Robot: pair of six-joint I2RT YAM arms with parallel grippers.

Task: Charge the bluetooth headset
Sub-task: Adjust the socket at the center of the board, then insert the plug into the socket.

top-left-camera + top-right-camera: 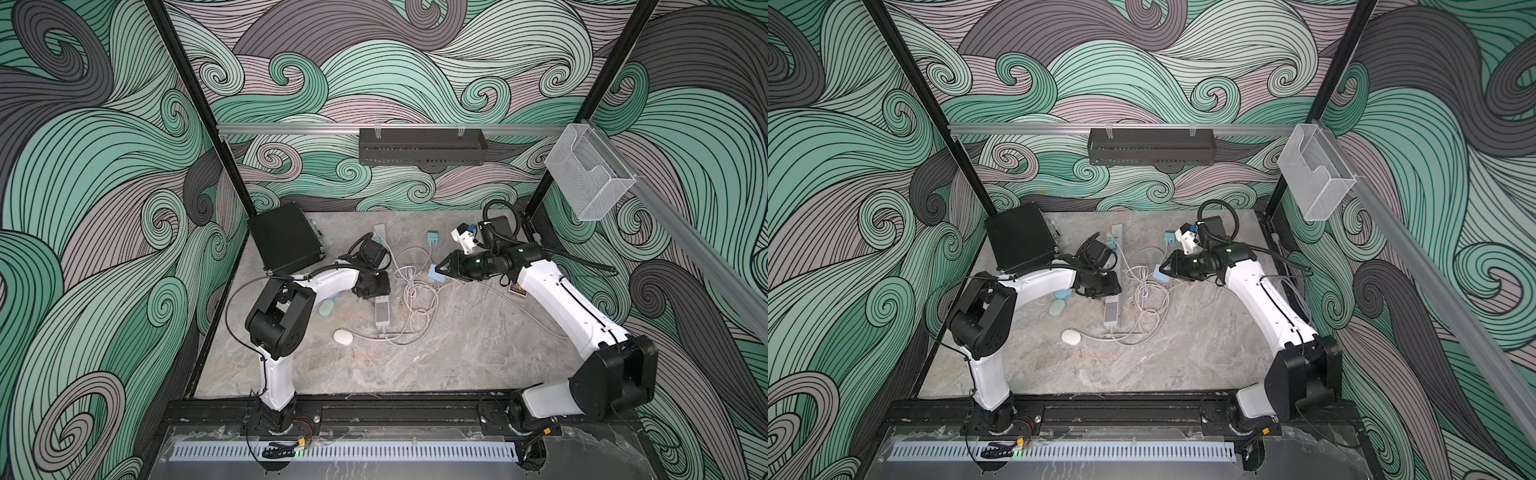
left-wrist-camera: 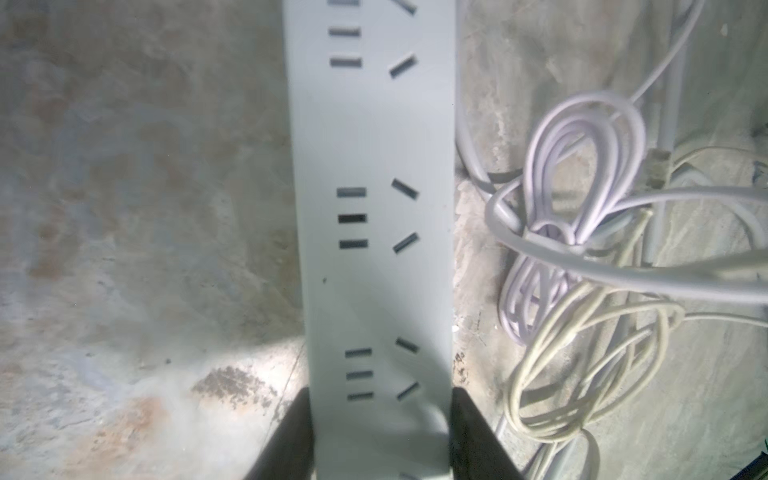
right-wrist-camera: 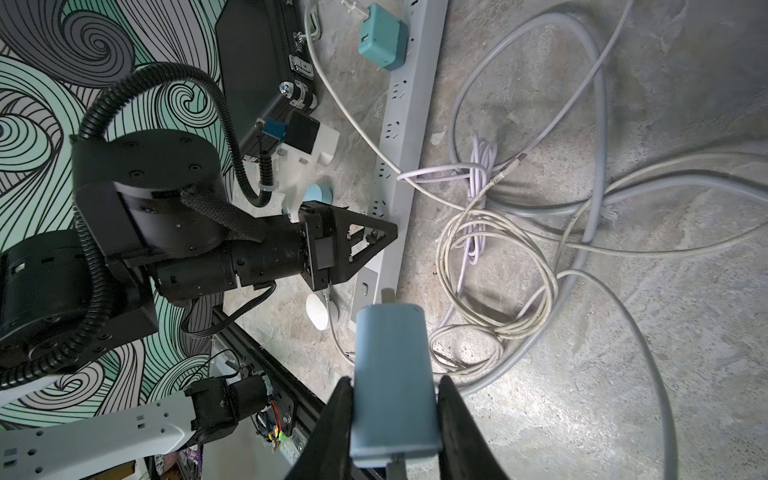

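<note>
My left gripper [image 2: 380, 392] is shut on the middle part of a long white power strip [image 2: 374, 145], one finger on each side. In both top views the strip [image 1: 382, 311] [image 1: 1112, 311] lies flat on the table under that gripper [image 1: 372, 291]. My right gripper [image 3: 395, 380] is shut on a light blue charger adapter [image 3: 392, 374]. It holds the adapter [image 1: 438, 272] a little right of the strip, prongs towards it. Two teal oval pods [image 1: 1056, 308] [image 1: 1064, 294], apparently the headset, lie beside the left wrist.
Tangled white and lilac cables [image 1: 415, 286] [image 3: 519, 208] lie right of the strip. A teal adapter [image 3: 382, 35] sits in the strip's far end and another [image 1: 434, 237] lies loose. A white oval puck [image 1: 343, 336] on a cord and a black case [image 1: 286, 243] stand nearby.
</note>
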